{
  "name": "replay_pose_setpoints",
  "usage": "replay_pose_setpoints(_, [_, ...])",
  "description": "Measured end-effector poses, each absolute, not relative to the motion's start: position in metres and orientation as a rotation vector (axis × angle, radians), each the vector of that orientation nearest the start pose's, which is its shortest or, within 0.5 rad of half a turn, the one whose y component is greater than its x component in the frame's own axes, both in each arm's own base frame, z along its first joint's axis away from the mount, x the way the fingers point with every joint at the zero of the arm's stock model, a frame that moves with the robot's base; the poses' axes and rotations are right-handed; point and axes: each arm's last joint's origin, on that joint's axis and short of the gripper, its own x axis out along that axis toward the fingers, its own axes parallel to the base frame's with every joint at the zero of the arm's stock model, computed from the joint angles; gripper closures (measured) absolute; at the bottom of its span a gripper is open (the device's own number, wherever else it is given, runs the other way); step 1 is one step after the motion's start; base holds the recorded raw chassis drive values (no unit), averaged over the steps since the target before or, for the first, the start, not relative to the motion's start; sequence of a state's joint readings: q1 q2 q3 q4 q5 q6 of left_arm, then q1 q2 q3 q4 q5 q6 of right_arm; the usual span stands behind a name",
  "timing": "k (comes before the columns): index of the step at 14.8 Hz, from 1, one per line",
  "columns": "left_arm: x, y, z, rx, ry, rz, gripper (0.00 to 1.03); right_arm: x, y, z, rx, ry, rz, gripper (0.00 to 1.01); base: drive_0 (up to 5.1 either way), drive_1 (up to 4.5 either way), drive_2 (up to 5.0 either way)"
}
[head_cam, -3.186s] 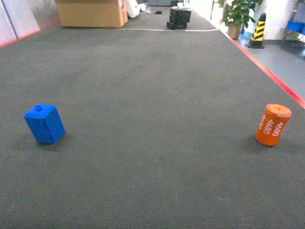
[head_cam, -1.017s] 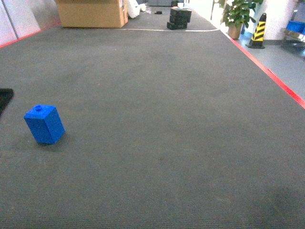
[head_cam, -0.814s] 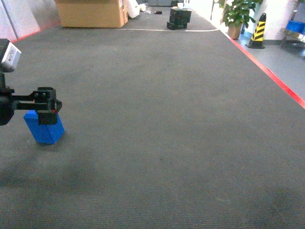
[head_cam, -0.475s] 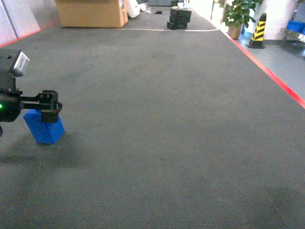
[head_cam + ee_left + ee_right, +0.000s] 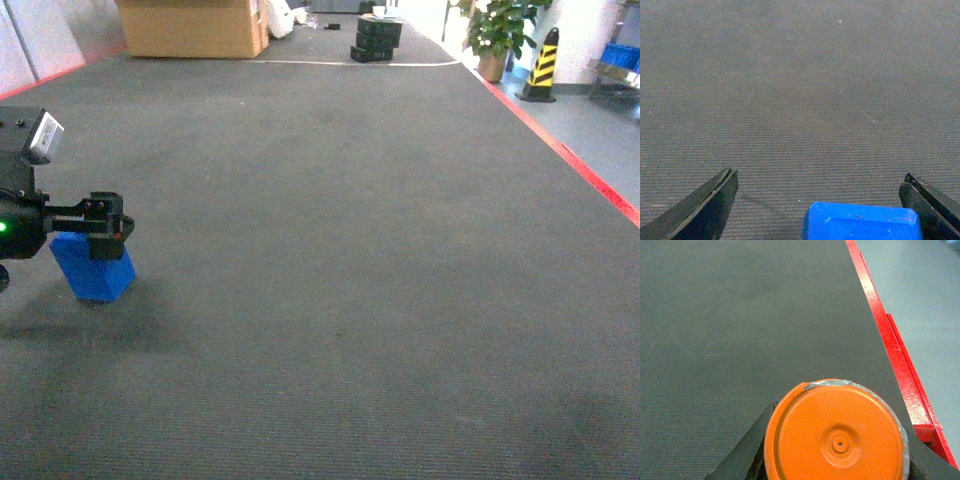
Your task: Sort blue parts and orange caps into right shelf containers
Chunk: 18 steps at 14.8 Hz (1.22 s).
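No writing can be read on anything in these views; the orange cap (image 5: 837, 436) shows only its flat round end, with a raised ring and a tiny centre hole, and a sliver of grey tape along its upper edge. It fills the lower middle of the right wrist view, wedged between the two black fingers (image 5: 747, 452) of the right gripper (image 5: 835, 460), which grips it by its sides above the dark grey carpet (image 5: 740, 315), near a red floor stripe (image 5: 890, 335). The blue part (image 5: 92, 270) is a small bright blue block standing slightly tilted on the carpet at the left of the head view. The left gripper (image 5: 103, 227) reaches in level from the left edge, its black tip over the top of the block. In the left wrist view the block's top edge (image 5: 862, 221) lies between the spread fingers (image 5: 702, 210), closer to the right one, with clear space on the left side, so the gripper is released and not gripping. A cardboard box (image 5: 190, 27) and a potted plant (image 5: 497, 30) stand far back.
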State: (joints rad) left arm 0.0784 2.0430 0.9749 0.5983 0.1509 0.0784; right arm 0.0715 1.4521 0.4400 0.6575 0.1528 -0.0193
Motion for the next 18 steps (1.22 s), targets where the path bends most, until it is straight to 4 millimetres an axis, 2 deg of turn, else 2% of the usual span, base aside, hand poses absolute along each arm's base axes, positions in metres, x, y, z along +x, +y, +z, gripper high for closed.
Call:
replay_pose_setpoints(2, [0.394, 0.026, 0.104, 0.016, 0.477, -0.081, 0.06, 0.260, 0.014, 0.156, -0.059, 0.353, -0.077, 0.56, 0.0, 0.00, 0.0])
replay_pose_setpoints(4, [0.390, 0.026, 0.094, 0.018, 0.508, -0.068, 0.29, 0.260, 0.014, 0.156, -0.059, 0.353, -0.077, 0.56, 0.0, 0.00, 0.0])
replay_pose_setpoints(6, [0.386, 0.027, 0.093, 0.023, 0.507, -0.064, 0.48, 0.260, 0.014, 0.156, -0.059, 0.353, -0.077, 0.56, 0.0, 0.00, 0.0])
replay_pose_setpoints(7, [0.381, 0.027, 0.094, 0.027, 0.503, -0.061, 0.55, 0.260, 0.014, 0.156, -0.059, 0.353, -0.077, 0.56, 0.0, 0.00, 0.0])
replay_pose_setpoints(9, [0.360, 0.028, 0.111, 0.063, 0.442, -0.044, 0.57, 0.260, 0.014, 0.156, -0.059, 0.353, -0.077, 0.56, 0.0, 0.00, 0.0])
replay_pose_setpoints(11, [0.325, 0.032, 0.150, 0.122, 0.288, 0.000, 0.57, 0.260, 0.014, 0.156, -0.059, 0.353, -0.077, 0.56, 0.0, 0.00, 0.0])
replay_pose_setpoints(12, [0.298, 0.031, 0.169, 0.144, 0.227, 0.011, 0.57, 0.260, 0.014, 0.156, -0.059, 0.353, -0.077, 0.56, 0.0, 0.00, 0.0])
replay_pose_setpoints(13, [0.260, 0.028, 0.182, 0.144, 0.200, 0.023, 0.57, 0.260, 0.014, 0.156, -0.059, 0.354, -0.077, 0.56, 0.0, 0.00, 0.0])
replay_pose_setpoints(14, [0.228, 0.025, 0.185, 0.147, 0.174, 0.027, 0.57, 0.260, 0.014, 0.156, -0.059, 0.354, -0.077, 0.56, 0.0, 0.00, 0.0])
replay_pose_setpoints(15, [0.220, 0.024, 0.192, 0.151, 0.135, 0.030, 0.57, 0.260, 0.014, 0.156, -0.059, 0.354, -0.077, 0.56, 0.0, 0.00, 0.0])
replay_pose_setpoints(16, [0.222, 0.024, 0.199, 0.155, 0.100, 0.034, 0.57, 0.260, 0.014, 0.156, -0.059, 0.353, -0.077, 0.56, 0.0, 0.00, 0.0])
replay_pose_setpoints(18, [0.223, 0.024, 0.197, 0.153, 0.119, 0.032, 0.57, 0.260, 0.014, 0.156, -0.059, 0.354, -0.077, 0.56, 0.0, 0.00, 0.0])
